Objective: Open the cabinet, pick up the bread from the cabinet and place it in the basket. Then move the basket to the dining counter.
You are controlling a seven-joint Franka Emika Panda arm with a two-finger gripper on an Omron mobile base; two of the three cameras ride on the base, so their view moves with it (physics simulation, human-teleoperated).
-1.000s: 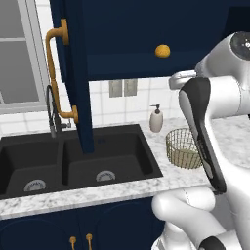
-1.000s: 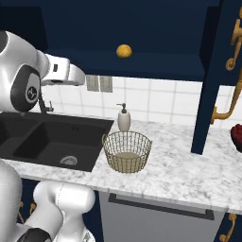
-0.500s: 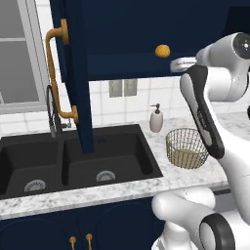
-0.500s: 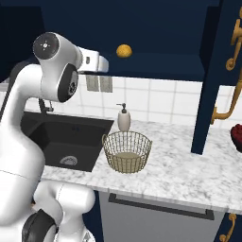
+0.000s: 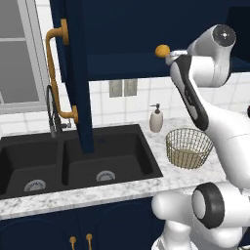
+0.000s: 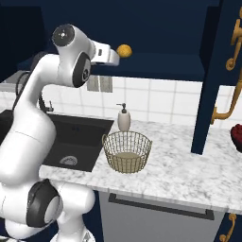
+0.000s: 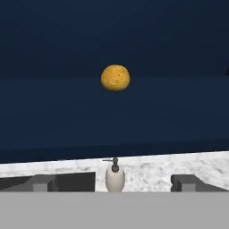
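Now I have the open navy-blue wall cabinet in front of me, and the small rounded golden-yellow bread sits on its bottom shelf, near the back; it is nearly round, so I can make out no long axis or heading. My end effector is raised to shelf height still short of the bread, fingers spread wide with nothing between them. Below, the round tan-gold wire-mesh basket stands upright on the white-grey speckled marble counter, near the white soap dispenser bottle and right of the black double sink.
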